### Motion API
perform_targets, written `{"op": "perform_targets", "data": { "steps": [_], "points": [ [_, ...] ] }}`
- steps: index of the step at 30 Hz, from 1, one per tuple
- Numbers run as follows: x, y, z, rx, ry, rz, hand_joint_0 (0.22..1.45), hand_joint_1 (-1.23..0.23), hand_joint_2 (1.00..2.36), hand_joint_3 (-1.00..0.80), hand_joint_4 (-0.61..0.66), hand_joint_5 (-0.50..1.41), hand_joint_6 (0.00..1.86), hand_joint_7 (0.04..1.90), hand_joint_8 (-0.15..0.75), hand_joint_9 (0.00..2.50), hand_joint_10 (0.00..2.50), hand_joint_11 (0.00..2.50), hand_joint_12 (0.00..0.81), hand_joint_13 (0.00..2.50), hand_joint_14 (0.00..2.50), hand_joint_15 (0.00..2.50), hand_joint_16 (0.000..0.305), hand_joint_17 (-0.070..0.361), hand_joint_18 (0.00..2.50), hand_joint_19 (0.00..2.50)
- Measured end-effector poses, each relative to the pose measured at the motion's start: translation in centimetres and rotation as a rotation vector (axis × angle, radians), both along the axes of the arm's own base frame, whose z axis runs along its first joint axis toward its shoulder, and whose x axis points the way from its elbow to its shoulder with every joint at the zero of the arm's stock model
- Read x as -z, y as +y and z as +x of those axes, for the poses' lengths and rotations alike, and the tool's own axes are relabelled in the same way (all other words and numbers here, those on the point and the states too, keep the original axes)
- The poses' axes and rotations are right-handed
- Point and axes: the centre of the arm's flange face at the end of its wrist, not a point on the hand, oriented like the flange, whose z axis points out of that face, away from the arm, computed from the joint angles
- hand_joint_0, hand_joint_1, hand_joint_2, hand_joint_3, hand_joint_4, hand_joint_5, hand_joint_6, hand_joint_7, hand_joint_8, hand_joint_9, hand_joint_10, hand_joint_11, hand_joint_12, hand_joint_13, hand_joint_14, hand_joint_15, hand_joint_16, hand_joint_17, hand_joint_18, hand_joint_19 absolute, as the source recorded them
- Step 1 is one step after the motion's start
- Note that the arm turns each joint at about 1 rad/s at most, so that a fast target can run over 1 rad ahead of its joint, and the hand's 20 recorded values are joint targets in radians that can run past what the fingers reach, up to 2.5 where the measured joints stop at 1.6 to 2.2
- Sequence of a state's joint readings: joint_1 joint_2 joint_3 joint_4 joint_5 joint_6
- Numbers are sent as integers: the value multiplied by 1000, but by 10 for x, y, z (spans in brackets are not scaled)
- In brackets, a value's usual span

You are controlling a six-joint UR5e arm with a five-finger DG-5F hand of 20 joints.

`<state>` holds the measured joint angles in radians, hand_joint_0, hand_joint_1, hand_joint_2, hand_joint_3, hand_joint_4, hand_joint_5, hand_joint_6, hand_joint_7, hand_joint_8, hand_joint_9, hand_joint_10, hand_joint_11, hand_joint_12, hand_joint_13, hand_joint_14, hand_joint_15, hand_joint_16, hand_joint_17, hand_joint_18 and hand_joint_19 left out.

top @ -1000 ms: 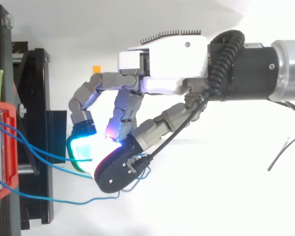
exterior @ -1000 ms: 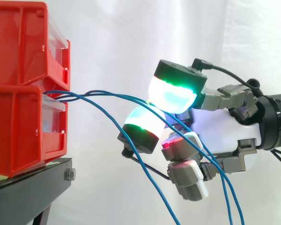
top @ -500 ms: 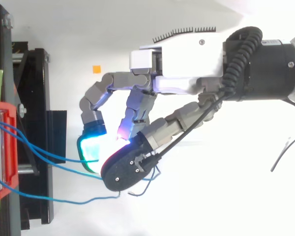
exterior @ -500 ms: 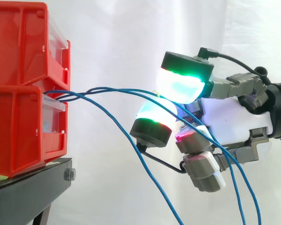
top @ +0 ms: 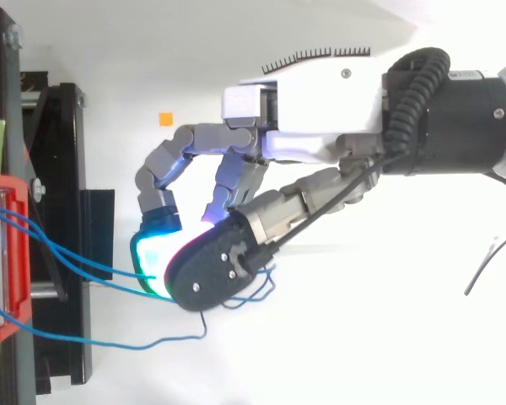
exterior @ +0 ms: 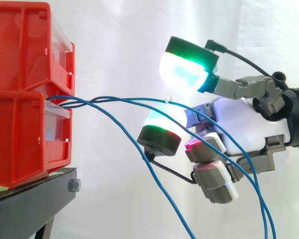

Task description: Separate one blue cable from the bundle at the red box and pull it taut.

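White curtain (exterior: 114,40) backs the hand (top: 304,110); its hold on half-hidden blue cables (exterior: 109,98) is unclear.

Both views v. bright, w/ even, diffuse light. Side view: white fabric curtain (exterior: 119,50) nearly blown out, shadows faint and soft. Red plastic stacked bins (exterior: 20,99) evenly lit, underside of black metal stand (exterior: 30,209) dark. Top view: white surface (top: 363,337) glares out. Cyan-green glow on grey-and-white robot hand (top: 304,110) clips to white at centre.
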<state>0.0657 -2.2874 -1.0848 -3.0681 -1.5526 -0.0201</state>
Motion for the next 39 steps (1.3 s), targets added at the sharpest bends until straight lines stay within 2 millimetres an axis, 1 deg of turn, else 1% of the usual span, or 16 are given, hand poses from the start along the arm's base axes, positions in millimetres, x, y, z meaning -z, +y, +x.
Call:
{"op": "perform_targets", "data": {
  "steps": [3,6,7,8,9,11,14,17,19,20,23,26,32,36,37,39],
  "points": [
    [0,1,0,-1,0,0,465,-868,1000,-500,121,-173,842,1060,336,1189,25,1009,415,1140,26,725,62,140,999,781],
    [0,2,0,-2,0,0,536,-926,1000,-500,102,-186,856,1071,316,1180,29,1102,387,1136,29,747,57,128,964,789],
    [0,2,0,-2,0,0,540,-931,1000,-500,102,-187,857,1076,311,1181,29,1104,386,1136,27,750,57,127,962,792],
    [0,2,0,-2,0,0,600,-922,1000,-500,87,-189,859,1083,304,1182,28,1138,376,1140,27,768,54,122,954,793],
    [0,2,0,-2,0,0,632,-921,1000,-500,86,-190,860,1085,304,1189,27,1126,372,1141,28,765,53,119,958,803],
    [0,2,0,-3,0,0,663,-895,1000,-500,79,-189,865,1062,299,1206,28,1134,369,1160,29,771,52,118,972,798],
    [0,3,0,-3,0,0,632,-800,1014,-311,88,-187,847,1058,303,1237,28,1087,373,1179,29,764,52,117,984,798],
    [0,4,1,-3,0,0,608,-668,1016,-216,90,-178,795,1049,318,1236,26,991,393,1216,27,763,54,122,1004,795],
    [0,4,1,-3,0,0,614,-614,1016,-196,103,-166,767,1018,326,1236,26,935,404,1228,27,744,56,127,1027,779],
    [0,5,1,-3,0,0,625,-561,1016,-185,125,-151,729,1023,316,1238,24,928,400,1229,25,749,56,127,1027,778],
    [0,5,1,-3,0,-1,640,-500,1018,-162,110,-123,648,1175,322,1264,27,933,399,1243,25,752,55,124,1020,782],
    [0,5,1,-2,-2,1,643,-485,1018,-179,111,-117,630,1227,312,1290,28,988,399,1245,25,761,54,122,1012,793],
    [0,5,1,-2,-3,4,633,-487,1019,-203,99,-119,650,1215,314,1306,29,1012,391,1239,28,772,52,118,1003,804],
    [0,5,1,-2,-3,4,612,-529,1018,-225,96,-122,665,1192,312,1305,29,1023,390,1237,27,775,52,118,1002,807],
    [0,5,1,-2,-3,4,600,-564,1018,-240,92,-122,664,1221,310,1305,30,1023,392,1236,26,781,52,118,1003,813],
    [0,5,1,-3,-4,4,561,-613,1012,-320,97,-126,679,1204,324,1303,29,1032,394,1242,27,777,54,121,1015,808]
  ]
}}
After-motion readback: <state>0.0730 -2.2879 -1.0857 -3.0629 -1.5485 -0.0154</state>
